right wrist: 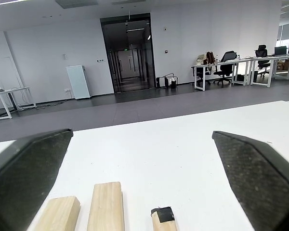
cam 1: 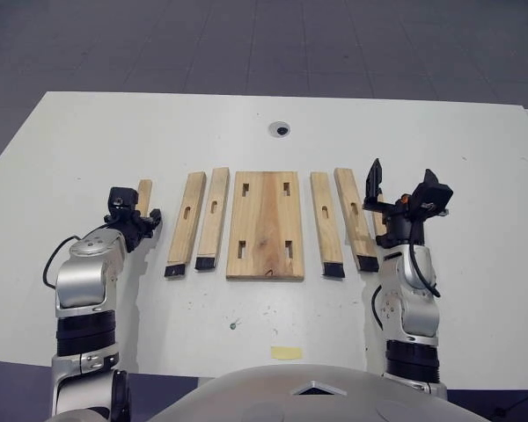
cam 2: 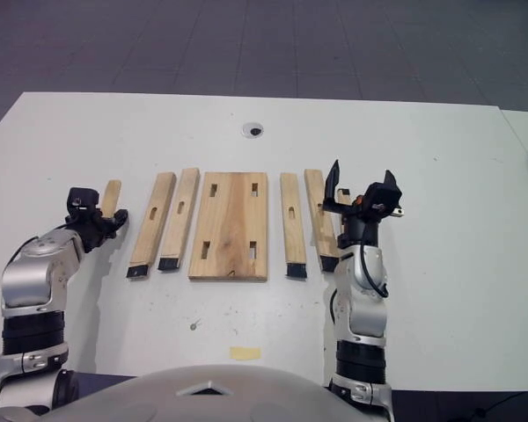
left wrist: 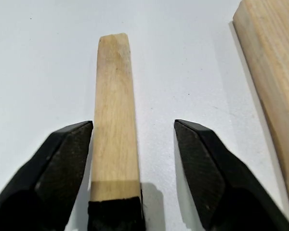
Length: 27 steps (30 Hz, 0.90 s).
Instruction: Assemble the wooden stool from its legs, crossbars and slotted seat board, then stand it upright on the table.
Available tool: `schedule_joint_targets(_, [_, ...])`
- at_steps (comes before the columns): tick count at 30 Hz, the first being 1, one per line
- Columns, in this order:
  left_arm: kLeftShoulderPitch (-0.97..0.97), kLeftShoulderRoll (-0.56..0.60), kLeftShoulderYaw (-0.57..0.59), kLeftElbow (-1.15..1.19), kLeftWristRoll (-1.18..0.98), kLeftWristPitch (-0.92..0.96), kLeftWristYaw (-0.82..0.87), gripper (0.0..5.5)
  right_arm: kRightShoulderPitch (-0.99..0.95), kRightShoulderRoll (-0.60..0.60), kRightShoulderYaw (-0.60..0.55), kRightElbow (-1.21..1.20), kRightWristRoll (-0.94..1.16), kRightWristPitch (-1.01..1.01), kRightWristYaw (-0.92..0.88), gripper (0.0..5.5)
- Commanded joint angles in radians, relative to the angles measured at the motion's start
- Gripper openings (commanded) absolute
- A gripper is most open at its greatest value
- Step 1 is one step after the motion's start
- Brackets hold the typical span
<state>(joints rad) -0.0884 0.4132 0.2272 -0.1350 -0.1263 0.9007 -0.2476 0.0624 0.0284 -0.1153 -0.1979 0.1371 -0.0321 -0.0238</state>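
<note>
- Far left: the left gripper (left wrist: pixel 133 124) is down at table level, its two fingers spread either side of a short crossbar (left wrist: pixel 113 120) without touching it, so nothing is grasped. The crossbar lies flat with its long axis running away from the robot, black end by the gripper and pale end pointing to the far edge.
- Next come the outer left leg (cam 1: pixel 183 237) and the inner left leg (cam 1: pixel 209 230). They lie flat side by side, lengthwise near to far, with their black caps toward the robot.
- Centre: the seat board (cam 1: pixel 264 220) lies flat on the white table (cam 1: pixel 475 176), slots up, its long side also running near to far.
- Then the inner right leg (cam 1: pixel 327 233) and the outer right leg (cam 1: pixel 359 236), lying the same way with caps near.
- Far right: the right gripper (cam 1: pixel 405 180) is raised with its fingers flung wide, holding nothing. A second crossbar (right wrist: pixel 163 217) lies below it, beside the outer right leg.
</note>
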Motion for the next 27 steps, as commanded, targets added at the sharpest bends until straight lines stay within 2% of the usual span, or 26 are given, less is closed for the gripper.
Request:
schedule_joint_targets(1, [0.088, 0.01, -0.02, 0.082, 0.008, 0.061, -0.004, 2.31, 0.009, 0.005, 0.0, -0.008, -0.006, 0.001, -0.009, 5.4])
schedule_joint_targets(7, [0.092, 0.028, -0.031, 0.092, 0.001, 0.039, -0.012, 1.3, 0.013, 0.002, 0.0, -0.015, -0.003, 0.006, -0.012, 5.4])
schedule_joint_targets(11, [0.03, -0.003, 0.001, 0.055, -0.031, -0.024, 0.001, 1.29, 0.006, -0.003, -0.005, -0.016, 0.001, 0.014, -0.013, 5.4])
schedule_joint_targets(15, [-0.099, 0.021, -0.015, 0.016, 0.009, -0.225, 0.024, 1.29, -0.029, -0.034, -0.006, -0.058, 0.044, 0.058, 0.032, 5.4])
schedule_joint_targets(18, [-0.184, 0.048, -0.067, -0.021, 0.023, -0.421, -0.049, 1.29, -0.068, -0.049, -0.006, -0.133, 0.223, 0.196, 0.116, 5.4])
schedule_joint_targets(23, [-0.246, 0.05, -0.192, -0.045, -0.008, -0.655, -0.248, 1.29, -0.143, -0.037, -0.007, -0.272, 0.739, 0.461, 0.22, 5.4])
schedule_joint_targets(27, [-0.219, 0.022, -0.279, -0.099, -0.027, -0.711, -0.333, 1.29, -0.199, 0.004, 0.004, -0.232, 0.863, 0.521, 0.179, 5.4])
